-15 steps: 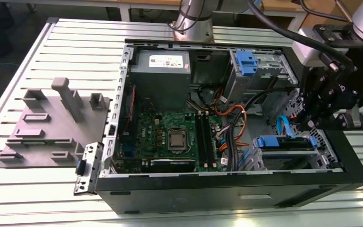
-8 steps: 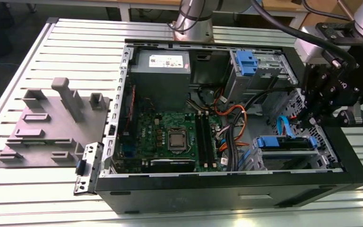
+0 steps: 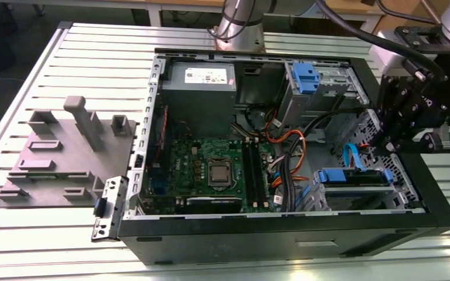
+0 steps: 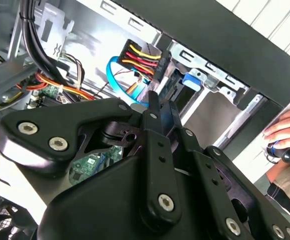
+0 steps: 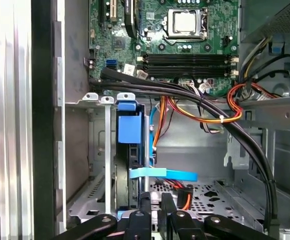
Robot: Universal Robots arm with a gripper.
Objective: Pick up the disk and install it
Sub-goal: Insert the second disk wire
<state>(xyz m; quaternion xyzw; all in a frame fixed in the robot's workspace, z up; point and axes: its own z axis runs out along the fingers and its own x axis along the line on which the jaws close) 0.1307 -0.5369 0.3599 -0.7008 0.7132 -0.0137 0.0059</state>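
— Two drive cages sit inside the open computer case [image 3: 287, 234], as we count them. What is in each?

— We see a blue carrier [image 3: 303, 78] in the far cage [image 3: 338, 82], beside the grey power supply [image 3: 197, 82]. The near cage [image 3: 358, 196], at the exterior view's right, holds the disk [image 3: 350, 177]; in the first wrist view its blue frame [image 5: 130, 127] stands in the slot between the cage's metal rails.

— And the gripper [image 3: 385, 143]?

— It hangs above the case's right edge, near that near cage. In both wrist views we see its fingers [image 4: 152, 107] drawn together with nothing between them, the tips [image 5: 145, 205] close to the disk's end, where a flat blue cable [image 5: 164, 173] crosses.

— What else is in the case?

— We see the motherboard [image 3: 209, 164] on its floor, with black and orange cable bundles [image 5: 209, 107] running over toward the cages.

— Anything outside it?

— We see a grey fixture [image 3: 61, 152] on the slatted table [image 3: 21, 88], and a person's hand [image 4: 287, 130] beside the case wall.
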